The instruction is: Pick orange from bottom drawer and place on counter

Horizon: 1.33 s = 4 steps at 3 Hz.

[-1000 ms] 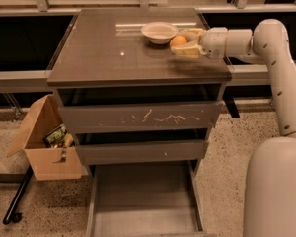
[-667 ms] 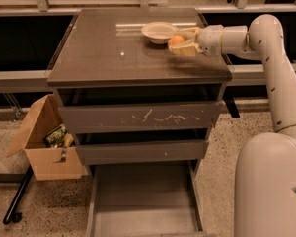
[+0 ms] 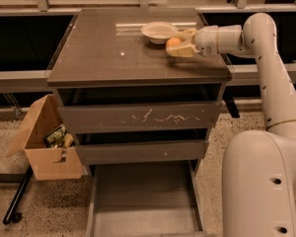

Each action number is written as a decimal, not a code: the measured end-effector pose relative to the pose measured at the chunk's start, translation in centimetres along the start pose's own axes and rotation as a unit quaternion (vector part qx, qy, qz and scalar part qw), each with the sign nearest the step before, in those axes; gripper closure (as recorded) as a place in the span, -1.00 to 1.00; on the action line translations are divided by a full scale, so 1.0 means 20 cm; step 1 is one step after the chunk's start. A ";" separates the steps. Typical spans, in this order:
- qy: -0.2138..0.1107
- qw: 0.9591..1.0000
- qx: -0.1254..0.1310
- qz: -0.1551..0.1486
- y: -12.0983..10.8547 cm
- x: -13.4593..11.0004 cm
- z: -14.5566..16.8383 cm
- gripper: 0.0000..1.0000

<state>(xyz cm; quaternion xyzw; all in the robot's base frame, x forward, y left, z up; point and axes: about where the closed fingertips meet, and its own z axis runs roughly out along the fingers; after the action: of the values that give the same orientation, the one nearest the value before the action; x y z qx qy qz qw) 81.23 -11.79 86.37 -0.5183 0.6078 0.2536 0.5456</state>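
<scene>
The robot is cased in smooth, matte cream-white shell. Its arm [image 3: 266, 68] is a thick round tube with soft elbow-like bends and thin seams where the sections meet. The wrist is a short pale cylinder with a faint grey ring. The gripper [image 3: 175, 44] has pale tan, wedge-shaped fingers [image 3: 183, 51]; it sits over the right rear of the counter [image 3: 113, 53], opening around the orange [image 3: 173, 41]. The body [image 3: 261, 186] is a broad rounded hump with a few small dark round holes.
</scene>
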 end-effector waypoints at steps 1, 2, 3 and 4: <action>0.004 1.000 -0.006 0.020 0.00 0.04 0.03 0.22; 0.005 0.999 -0.010 0.040 0.00 0.09 0.05 -0.26; 0.003 0.999 -0.009 0.049 -0.01 0.11 0.05 -0.72; -0.001 0.998 -0.008 0.055 -0.02 0.12 0.04 -1.00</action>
<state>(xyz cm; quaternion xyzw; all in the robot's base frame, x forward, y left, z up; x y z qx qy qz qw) 82.23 -12.06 83.93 -0.4882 0.6327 0.2887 0.5273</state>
